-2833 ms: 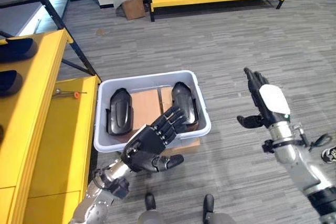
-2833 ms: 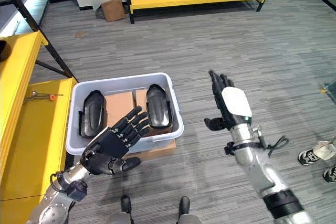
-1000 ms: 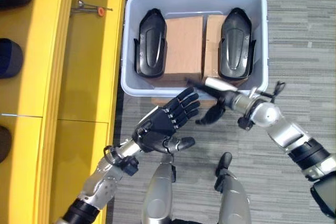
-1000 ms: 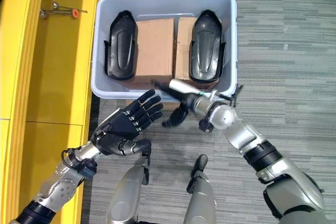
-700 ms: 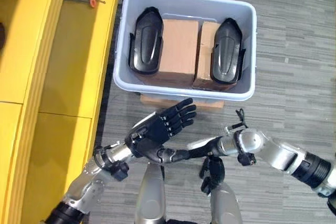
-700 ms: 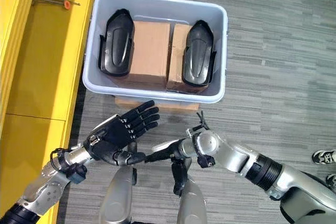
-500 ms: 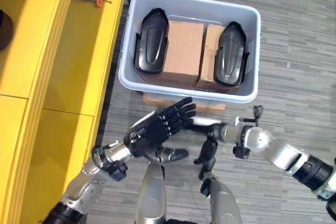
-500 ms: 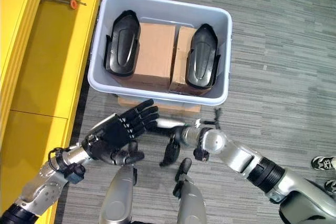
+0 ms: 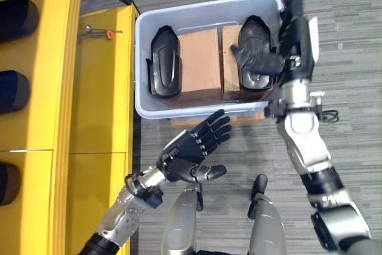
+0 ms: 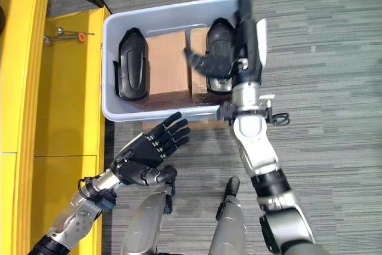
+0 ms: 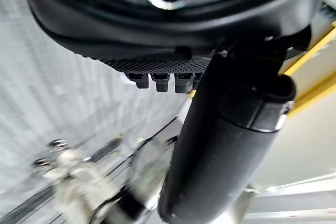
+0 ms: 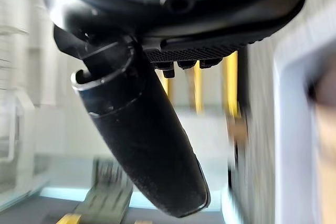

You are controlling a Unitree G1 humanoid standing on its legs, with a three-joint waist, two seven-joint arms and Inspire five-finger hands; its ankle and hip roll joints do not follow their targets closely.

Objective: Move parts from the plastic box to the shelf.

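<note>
A pale grey plastic box point(image 9: 139, 70) stands on the floor with two black moulded parts in it, one at its left point(image 9: 163, 70) and one at its right point(image 9: 253, 52), and cardboard boxes point(image 9: 200, 58) between them. My right hand point(image 9: 295, 34) is raised over the box's right rim, open, fingers straight, its thumb point(image 12: 142, 145) reaching out above the right part. It holds nothing. My left hand point(image 9: 191, 150) hovers open and palm inward over the floor, just in front of the box, its thumb point(image 11: 226, 145) free.
A yellow shelf point(image 9: 101, 117) runs along the left, close to the box. Its upper level point(image 9: 48, 88) carries several dark parts point(image 9: 18, 10). A small tool with an orange tip point(image 9: 98, 31) lies on the lower level. Grey floor spreads to the right.
My right hand has swung from in front of the box to above its right rim. The left hand has stayed in front of the box. The camera has shifted.
</note>
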